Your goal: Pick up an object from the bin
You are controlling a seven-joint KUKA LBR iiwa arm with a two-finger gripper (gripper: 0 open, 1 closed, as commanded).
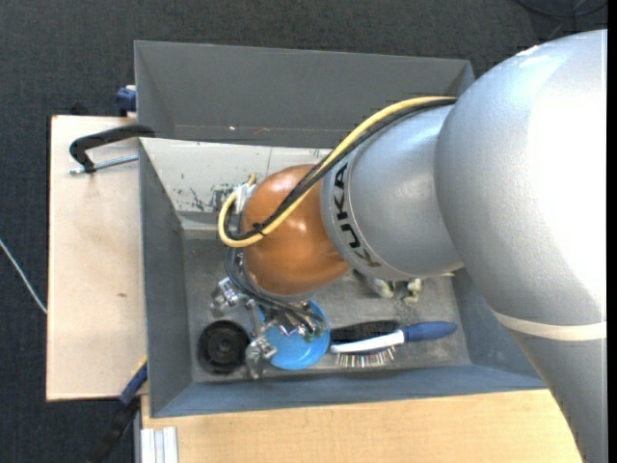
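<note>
Down by the front wall of the bin [289, 90]: the gripper [258, 328] sits low under the arm's orange cover [289, 244] — I cannot tell if it is open or closed.
Nearest thing: a blue round thing [297, 350] on the bin floor, right by the gripper, maybe touching it.
Task so far: nothing looks lifted — the pick is not yet done.
Close by: a black round thing [221, 345] on one side, a brush [371, 339] with a blue handle on the other.
In the way: the brush touches the blue thing and may get dragged along.
</note>
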